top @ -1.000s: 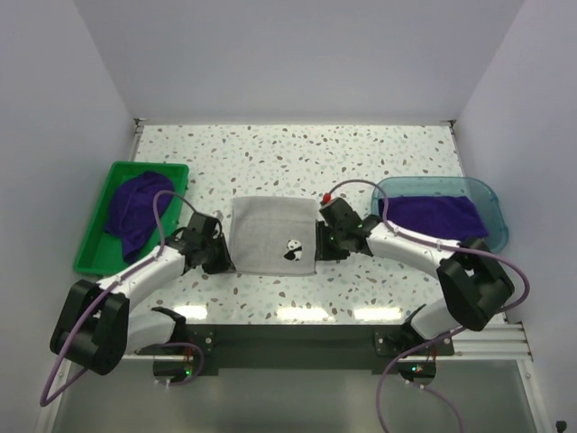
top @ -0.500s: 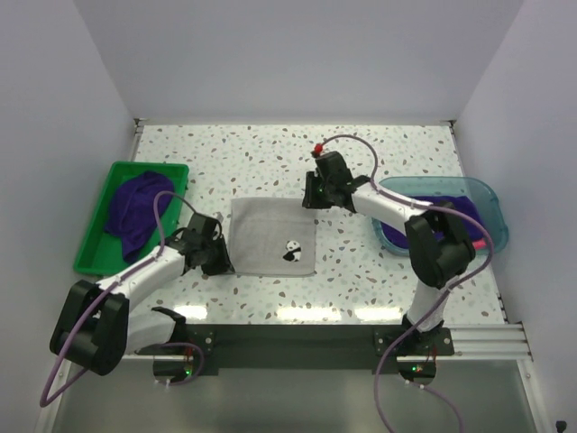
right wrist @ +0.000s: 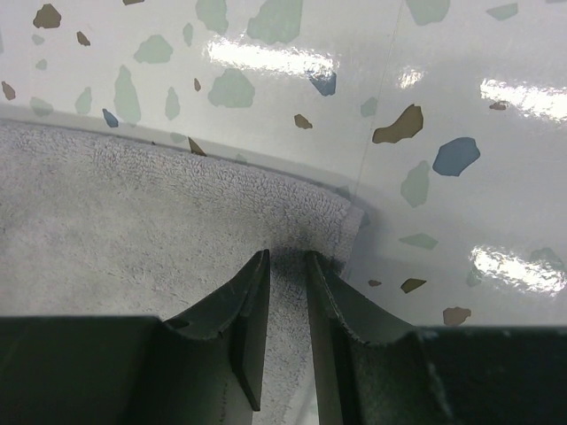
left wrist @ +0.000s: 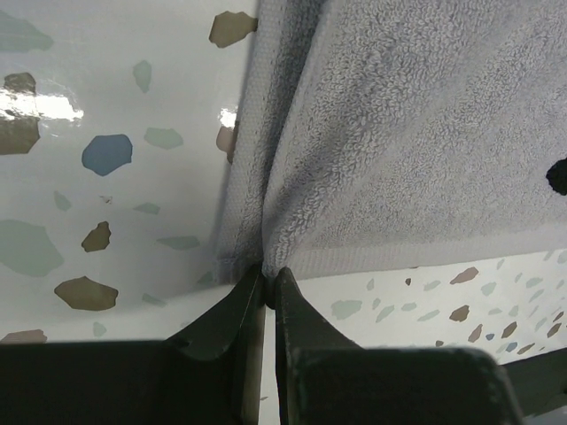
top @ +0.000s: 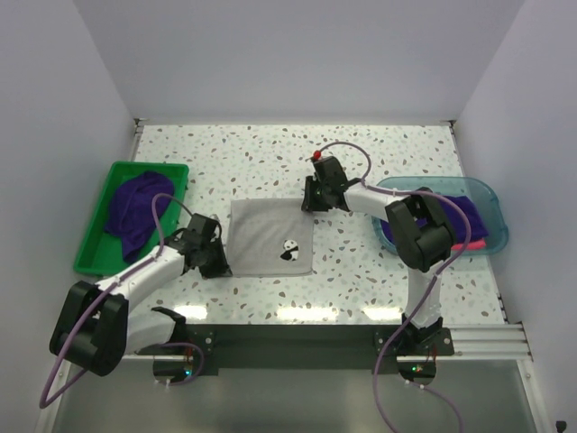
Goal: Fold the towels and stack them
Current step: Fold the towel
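Observation:
A pale grey towel (top: 269,236) with a small panda mark lies flat in the middle of the table. My left gripper (top: 219,263) is at its near left corner. In the left wrist view the left gripper (left wrist: 268,282) is shut on a pinched fold of the towel's (left wrist: 425,133) edge. My right gripper (top: 309,200) is at the far right corner. Its tips (right wrist: 286,266) rest on the towel (right wrist: 133,230), with the jaws a narrow gap apart and flat cloth showing between them. A dark purple towel (top: 135,209) lies bunched in the green bin.
The green bin (top: 93,254) stands at the left. At the right, a teal tray (top: 491,200) holds a folded purple towel (top: 455,212) with a hot pink edge (top: 467,245) showing under it. White walls close in the table on three sides.
My right arm has swung from the towel's near right edge to its far right corner, and its jaws have narrowed. The left gripper has held still on its corner.

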Robot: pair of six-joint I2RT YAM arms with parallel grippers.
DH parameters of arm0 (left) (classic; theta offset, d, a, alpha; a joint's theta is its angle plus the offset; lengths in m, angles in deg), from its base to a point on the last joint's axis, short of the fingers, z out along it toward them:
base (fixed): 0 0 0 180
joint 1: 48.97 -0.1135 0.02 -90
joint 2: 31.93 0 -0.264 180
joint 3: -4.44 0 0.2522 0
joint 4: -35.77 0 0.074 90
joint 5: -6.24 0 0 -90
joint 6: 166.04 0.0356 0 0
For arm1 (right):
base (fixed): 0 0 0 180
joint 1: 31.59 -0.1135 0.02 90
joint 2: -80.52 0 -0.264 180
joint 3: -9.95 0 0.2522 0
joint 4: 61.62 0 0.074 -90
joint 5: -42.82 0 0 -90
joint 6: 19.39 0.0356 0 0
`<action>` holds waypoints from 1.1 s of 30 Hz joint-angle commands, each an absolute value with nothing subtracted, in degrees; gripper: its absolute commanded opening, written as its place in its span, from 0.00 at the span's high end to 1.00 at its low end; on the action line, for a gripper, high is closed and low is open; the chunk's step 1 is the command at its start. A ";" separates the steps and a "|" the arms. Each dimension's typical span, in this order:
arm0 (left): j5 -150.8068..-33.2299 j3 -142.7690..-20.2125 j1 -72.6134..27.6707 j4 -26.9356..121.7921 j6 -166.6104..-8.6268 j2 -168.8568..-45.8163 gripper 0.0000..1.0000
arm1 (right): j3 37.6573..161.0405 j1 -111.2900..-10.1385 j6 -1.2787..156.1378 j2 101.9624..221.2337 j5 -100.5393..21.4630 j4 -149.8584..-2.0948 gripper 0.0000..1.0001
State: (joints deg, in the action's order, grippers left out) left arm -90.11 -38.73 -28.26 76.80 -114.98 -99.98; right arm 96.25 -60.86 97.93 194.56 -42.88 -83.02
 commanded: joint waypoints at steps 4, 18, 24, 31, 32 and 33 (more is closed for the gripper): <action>-91.22 -42.18 -28.32 80.56 -116.91 -99.61 0.76 | 97.10 -60.33 96.81 194.69 -42.70 -84.08 0.72; -87.45 -60.90 -28.32 75.99 -115.51 -101.96 0.36 | 98.77 -60.33 95.58 193.37 -40.24 -84.87 0.71; -87.71 -66.62 -29.63 65.54 -111.38 -113.74 0.60 | 98.51 -60.33 95.23 193.81 -40.15 -84.96 0.71; -87.98 -69.88 -33.32 57.45 -108.38 -129.38 0.74 | 98.51 -60.33 94.79 194.60 -40.32 -85.93 0.71; -88.06 -69.97 -34.28 55.96 -108.12 -130.71 0.76 | 98.77 -60.33 94.61 194.77 -40.32 -86.02 0.71; -88.15 -70.05 -34.64 55.34 -108.03 -131.76 0.77 | 98.86 -60.33 94.52 195.04 -40.32 -86.10 0.71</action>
State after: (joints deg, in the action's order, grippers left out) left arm -88.42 -68.00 -32.81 61.70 -110.61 -129.23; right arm 96.86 -60.71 95.98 194.58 -40.98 -84.38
